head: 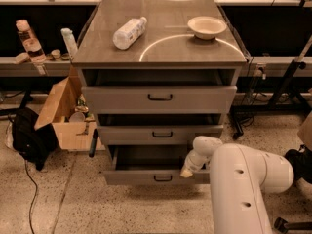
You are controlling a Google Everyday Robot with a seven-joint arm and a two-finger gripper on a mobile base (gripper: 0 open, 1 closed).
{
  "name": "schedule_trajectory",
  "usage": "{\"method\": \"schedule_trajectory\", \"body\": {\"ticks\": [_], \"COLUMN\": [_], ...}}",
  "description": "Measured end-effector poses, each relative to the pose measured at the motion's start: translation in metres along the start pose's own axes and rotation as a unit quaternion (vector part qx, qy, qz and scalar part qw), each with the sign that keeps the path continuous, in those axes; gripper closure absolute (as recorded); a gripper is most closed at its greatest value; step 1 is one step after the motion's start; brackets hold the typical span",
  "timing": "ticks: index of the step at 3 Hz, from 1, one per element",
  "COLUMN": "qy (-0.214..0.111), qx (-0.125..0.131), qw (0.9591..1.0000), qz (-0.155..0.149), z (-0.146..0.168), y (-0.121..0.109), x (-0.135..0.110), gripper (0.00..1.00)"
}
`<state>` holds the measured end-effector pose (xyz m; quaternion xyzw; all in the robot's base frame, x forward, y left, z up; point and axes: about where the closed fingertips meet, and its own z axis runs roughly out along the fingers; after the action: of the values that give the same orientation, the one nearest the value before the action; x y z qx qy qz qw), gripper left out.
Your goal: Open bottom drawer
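Speckled terrazzo floor, dark lab backdrop, grey cabinet smack in the middle. Lowest down, bottom drawer pulled out part way, grey inside showing, front panel sticking out past the two above. Right at that panel's right end: end effector, sitting at the top edge, just right of the small black bar handle. Can't tell whether open or closed, or clamped on anything. Fat white arm coming in from the lower right and covering the right end of the drawer front.

Drawer count: three, one handle each. Top drawer and middle drawer also standing a little proud of the frame.

On the cabinet top: one white bottle lying on its side toward the left edge, one shallow bowl toward the back right corner, well apart.

Left of the cabinet: one open cardboard box and one black bag on the floor.
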<state>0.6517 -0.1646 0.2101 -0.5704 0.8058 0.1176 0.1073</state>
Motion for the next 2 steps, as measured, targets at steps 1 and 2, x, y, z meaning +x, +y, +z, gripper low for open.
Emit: {"method": "schedule_trajectory", "body": {"ticks": [1, 2], "qy": [-0.005, -0.005], "qx": [0.017, 0.017], "qw": [0.9998, 0.9998], "qz": [-0.002, -0.002], "z": [-0.0591, -0.0597], "y": [-0.0419, -0.0394], "x": [-0.0266, -0.0241], "gripper": [0.00, 0.00]}}
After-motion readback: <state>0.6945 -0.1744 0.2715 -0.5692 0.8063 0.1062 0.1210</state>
